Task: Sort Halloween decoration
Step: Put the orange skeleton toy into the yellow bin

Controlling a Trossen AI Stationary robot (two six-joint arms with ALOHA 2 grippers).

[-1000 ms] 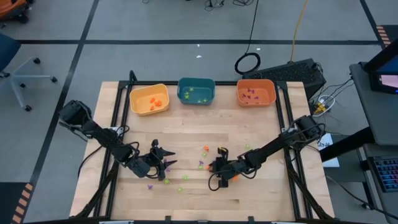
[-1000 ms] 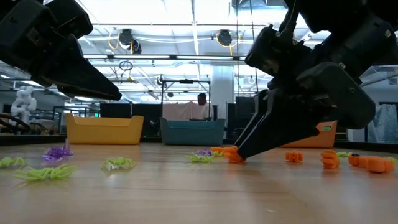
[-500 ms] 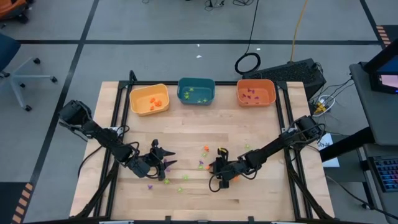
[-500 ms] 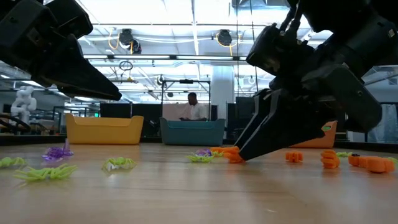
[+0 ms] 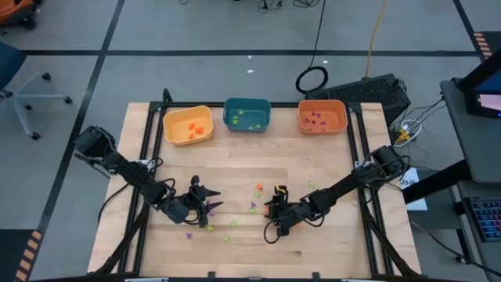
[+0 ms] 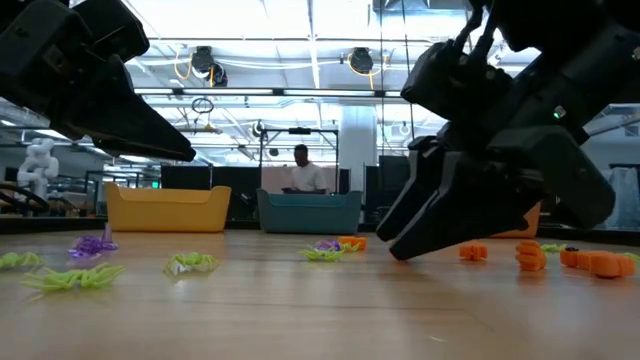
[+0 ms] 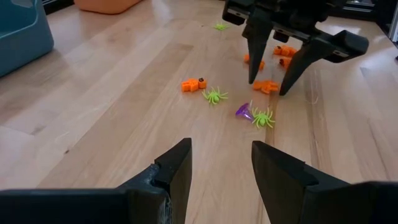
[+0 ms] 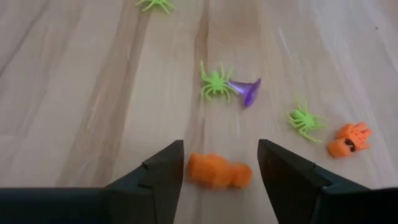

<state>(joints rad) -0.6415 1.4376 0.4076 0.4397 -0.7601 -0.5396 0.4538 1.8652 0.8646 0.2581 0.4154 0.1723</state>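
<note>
The Halloween decoration [image 5: 258, 188] is a scatter of tiny plastic trinkets on the wooden table [image 5: 235, 168]: light-green spiders [image 8: 215, 82], a purple cone-like piece [image 8: 247, 92] and lumpy orange pieces [image 8: 219, 172]. Most lie well in front of the teal bin [image 5: 246, 114]; a few sit inside it and the yellow bin [image 5: 188, 124] and orange bin [image 5: 322, 117] beside it. The right gripper [image 8: 219, 171] stands spread, an orange piece between its fingers, not pinched. The left gripper [image 7: 219, 169] hangs parted, holding nothing. No readable writing shows.

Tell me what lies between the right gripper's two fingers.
An orange trinket lies on the wood between the open right gripper's fingers, untouched by either; the right wrist view shows it.
</note>
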